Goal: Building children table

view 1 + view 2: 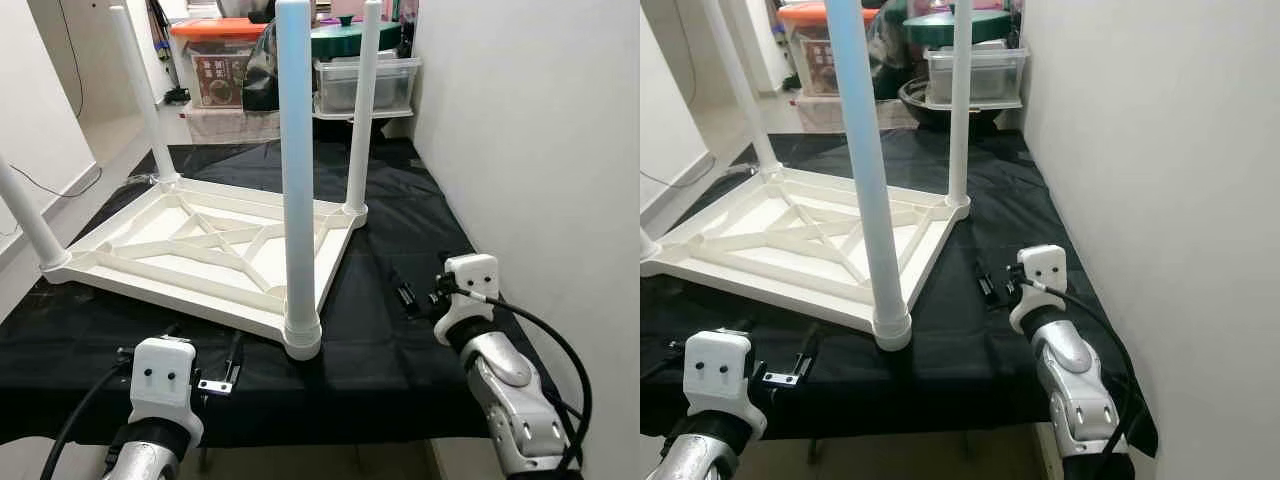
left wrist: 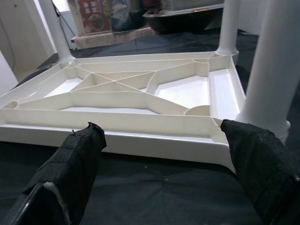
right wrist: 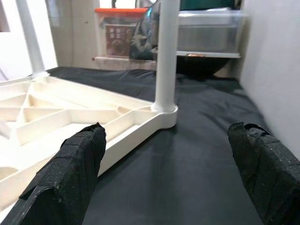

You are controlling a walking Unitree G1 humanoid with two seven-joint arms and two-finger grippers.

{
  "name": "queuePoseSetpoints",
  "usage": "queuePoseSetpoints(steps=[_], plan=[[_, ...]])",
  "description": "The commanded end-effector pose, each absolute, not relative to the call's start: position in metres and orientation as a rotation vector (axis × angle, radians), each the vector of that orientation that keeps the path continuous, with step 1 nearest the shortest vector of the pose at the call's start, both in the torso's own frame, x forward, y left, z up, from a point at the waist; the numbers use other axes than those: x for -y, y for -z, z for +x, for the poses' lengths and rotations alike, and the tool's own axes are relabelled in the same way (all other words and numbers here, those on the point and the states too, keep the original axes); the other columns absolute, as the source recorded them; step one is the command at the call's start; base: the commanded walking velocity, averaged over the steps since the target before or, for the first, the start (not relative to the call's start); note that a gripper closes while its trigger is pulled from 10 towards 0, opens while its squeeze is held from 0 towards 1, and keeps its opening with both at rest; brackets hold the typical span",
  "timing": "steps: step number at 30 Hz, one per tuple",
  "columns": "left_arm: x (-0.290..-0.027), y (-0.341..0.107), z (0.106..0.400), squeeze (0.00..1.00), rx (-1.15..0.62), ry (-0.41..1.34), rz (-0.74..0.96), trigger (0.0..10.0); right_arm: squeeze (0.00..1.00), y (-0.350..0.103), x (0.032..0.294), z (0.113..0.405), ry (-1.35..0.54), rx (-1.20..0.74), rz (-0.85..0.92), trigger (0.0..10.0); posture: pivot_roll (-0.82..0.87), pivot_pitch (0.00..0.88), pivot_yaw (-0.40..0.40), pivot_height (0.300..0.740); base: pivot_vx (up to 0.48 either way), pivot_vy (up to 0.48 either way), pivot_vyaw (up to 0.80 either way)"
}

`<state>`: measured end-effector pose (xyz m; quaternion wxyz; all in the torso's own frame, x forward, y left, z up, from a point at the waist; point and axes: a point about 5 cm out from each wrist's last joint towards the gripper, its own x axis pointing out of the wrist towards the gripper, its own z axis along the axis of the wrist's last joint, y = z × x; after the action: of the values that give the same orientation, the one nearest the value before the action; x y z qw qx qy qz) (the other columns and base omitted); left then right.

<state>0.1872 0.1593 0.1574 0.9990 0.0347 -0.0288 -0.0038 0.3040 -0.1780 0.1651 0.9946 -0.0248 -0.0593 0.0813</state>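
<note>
Though both spread wide, left tool (image 2: 159, 154), right tool (image 3: 164, 154) beside one four-legged upturned table (image 1: 200, 250).

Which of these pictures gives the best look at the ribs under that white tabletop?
The left wrist view: the tabletop's ribs lie close, with every brace sharp. Both eye views show most of the upturned table from above, its ribs smaller. The right wrist view catches two corners and two legs.
</note>
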Motion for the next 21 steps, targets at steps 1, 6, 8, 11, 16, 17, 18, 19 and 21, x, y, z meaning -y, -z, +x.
queuePoseSetpoints(steps=[1,6,8,11,16,17,18,19,21], plan=[[-0.161,-0.154,0.188,0.00,0.043,-0.007,0.082,10.0,0.00,-0.167,0.188,0.306,-0.104,0.109,-0.060,10.0,0.02,0.014,0.001,0.740,0.000,0.000,0.00],[-0.162,-0.154,0.188,0.00,0.040,-0.008,0.083,10.0,0.00,-0.169,0.210,0.306,0.044,0.107,-0.138,10.0,0.02,0.015,0.004,0.740,0.000,0.000,0.00],[-0.163,-0.154,0.187,0.00,0.039,-0.012,0.082,10.0,0.00,-0.164,0.210,0.302,0.017,0.093,-0.095,10.0,0.02,0.015,0.004,0.740,0.000,0.000,0.00],[-0.164,-0.154,0.185,0.00,0.034,-0.016,0.085,10.0,0.00,-0.160,0.209,0.297,-0.007,0.085,-0.077,10.0,0.02,0.015,0.004,0.740,0.000,0.000,0.00],[-0.170,-0.151,0.179,0.00,0.013,-0.035,0.096,10.0,0.00,-0.150,0.207,0.279,-0.066,0.059,-0.074,10.0,0.02,0.019,0.010,0.740,0.000,0.000,0.00],[-0.169,-0.151,0.179,0.00,0.011,-0.033,0.092,10.0,0.00,-0.149,0.207,0.278,-0.058,0.055,-0.079,10.0,0.01,0.018,0.014,0.740,0.000,0.000,0.00],[-0.168,-0.150,0.179,0.00,0.010,-0.032,0.089,10.0,0.00,-0.148,0.207,0.278,-0.051,0.053,-0.082,10.0,0.01,0.018,0.014,0.740,0.000,0.000,0.00],[-0.167,-0.150,0.179,0.00,0.007,-0.029,0.084,10.0,0.00,-0.148,0.206,0.278,-0.044,0.052,-0.084,10.0,0.01,0.018,0.014,0.740,0.000,0.000,0.00],[-0.165,-0.149,0.180,0.00,0.005,-0.022,0.081,10.0,0.00,-0.148,0.204,0.280,-0.040,0.054,-0.079,10.0,0.01,0.018,0.014,0.740,0.000,0.000,0.00]])
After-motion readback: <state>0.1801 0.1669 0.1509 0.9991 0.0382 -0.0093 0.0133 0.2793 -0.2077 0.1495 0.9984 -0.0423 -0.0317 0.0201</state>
